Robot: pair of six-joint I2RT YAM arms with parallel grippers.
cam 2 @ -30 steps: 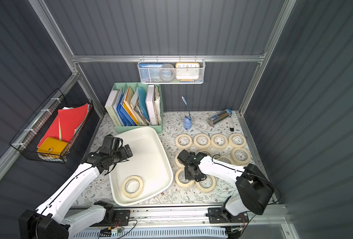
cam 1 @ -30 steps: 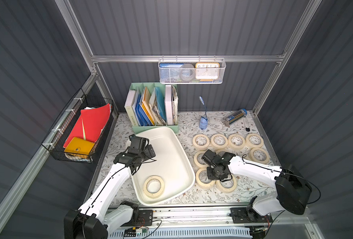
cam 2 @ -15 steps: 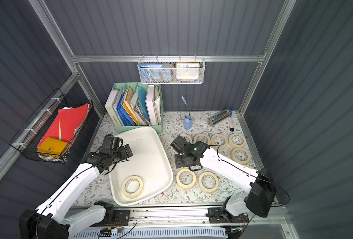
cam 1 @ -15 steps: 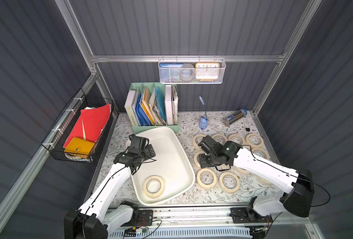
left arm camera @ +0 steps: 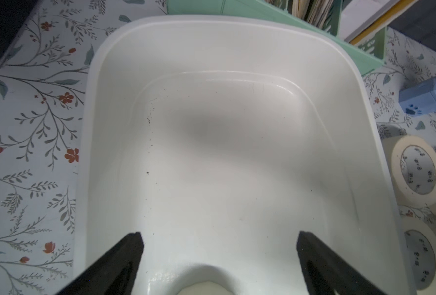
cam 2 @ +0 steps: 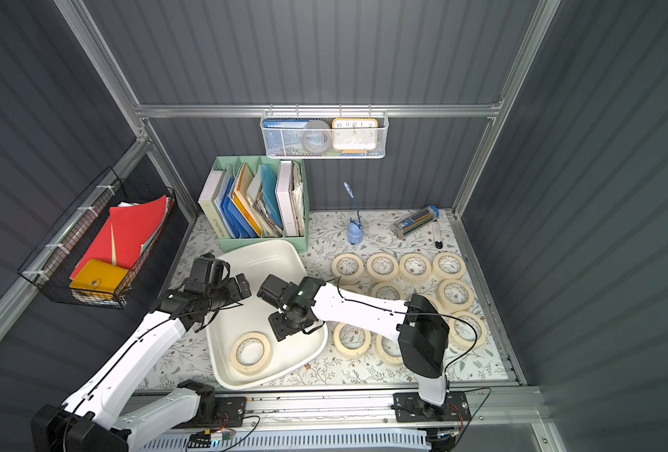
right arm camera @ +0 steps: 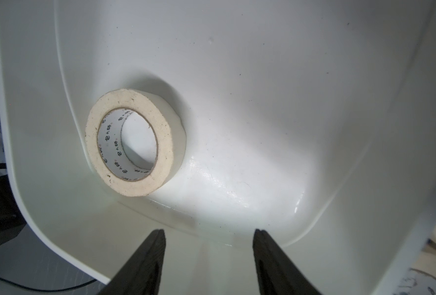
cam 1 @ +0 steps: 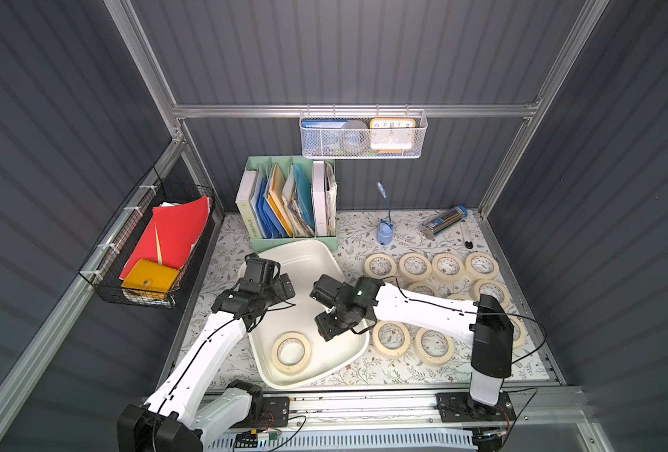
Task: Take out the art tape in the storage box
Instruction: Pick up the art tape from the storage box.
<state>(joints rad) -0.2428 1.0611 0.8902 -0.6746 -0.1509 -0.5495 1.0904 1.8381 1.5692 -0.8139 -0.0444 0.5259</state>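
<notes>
The white storage box (cam 1: pixel 297 243) (cam 2: pixel 261 243) lies left of centre. One cream art tape roll (cam 1: pixel 291 352) (cam 2: pixel 251 353) (right arm camera: pixel 132 143) lies flat in its near end. Several more rolls (cam 1: pixel 414 267) lie on the table to the right. My right gripper (cam 1: pixel 326 332) (right arm camera: pixel 209 237) hangs open and empty inside the box, just right of that roll and apart from it. My left gripper (cam 1: pixel 283 283) (left arm camera: pixel 218 240) is wide open over the box's left side, with nothing between its fingers. The box's far half (left arm camera: pixel 237 19) holds nothing.
A mint file organiser (cam 1: pixel 289 203) stands right behind the box. A white mesh basket (cam 1: pixel 363 139) hangs on the back rail and a black wire basket (cam 1: pixel 156 242) on the left wall. A blue lamp (cam 1: pixel 384 231) and a pencil tube (cam 1: pixel 444 221) sit at the back.
My right arm swung left from the rolls on the table to inside the box, and its jaws opened wider. The left arm has not moved.
</notes>
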